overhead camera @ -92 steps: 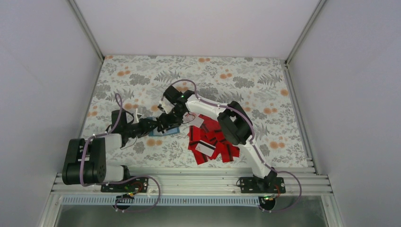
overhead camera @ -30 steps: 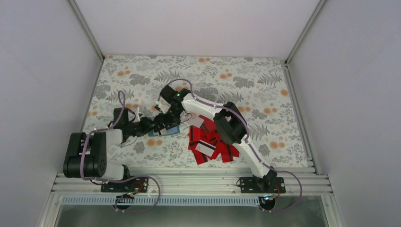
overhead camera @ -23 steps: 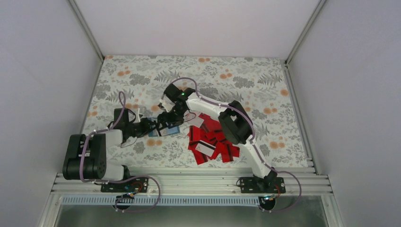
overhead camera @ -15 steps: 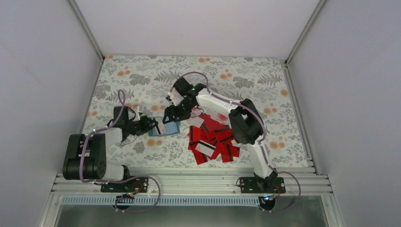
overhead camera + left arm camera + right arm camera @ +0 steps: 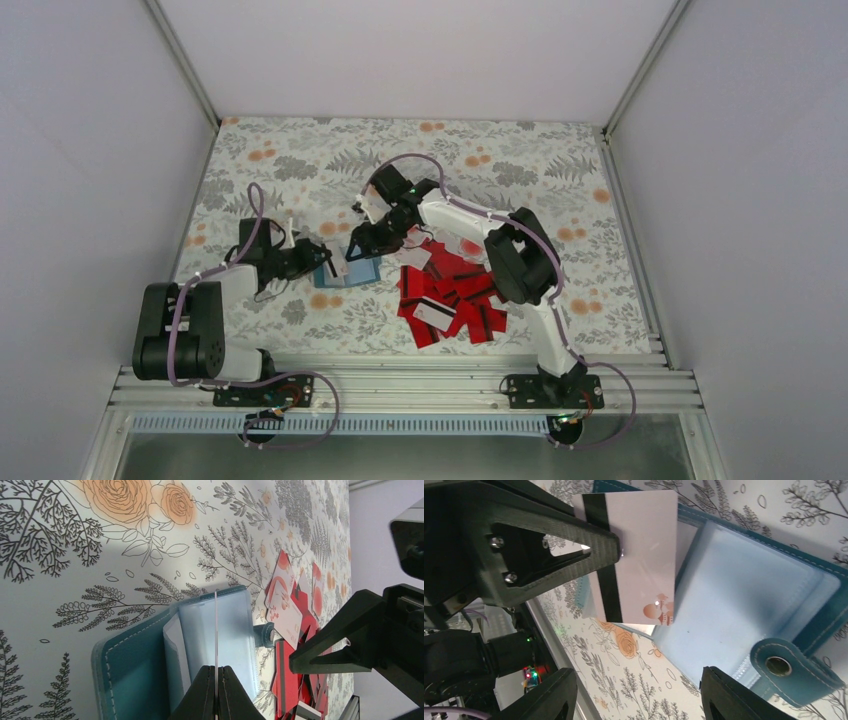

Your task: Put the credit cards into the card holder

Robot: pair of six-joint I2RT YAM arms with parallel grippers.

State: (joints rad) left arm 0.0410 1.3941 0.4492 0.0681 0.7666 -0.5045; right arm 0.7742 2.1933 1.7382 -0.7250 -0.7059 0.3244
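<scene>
Top external view: card holder (image 5: 346, 273) lies open on the floral cloth (image 5: 450, 160), just left of the red heap of credit cards (image 5: 452, 296).
Left gripper (image 5: 216, 676): pinched tight on one white card (image 5: 216, 630) (edge-on from its own wrist), held over the holder's clear pockets; contact cannot be told.
Right gripper (image 5: 638, 672): jaws spread wide, holding nothing, poised above the holder near its snap tab (image 5: 779, 666).
Held card's face: black stripe, reddish spot.
</scene>
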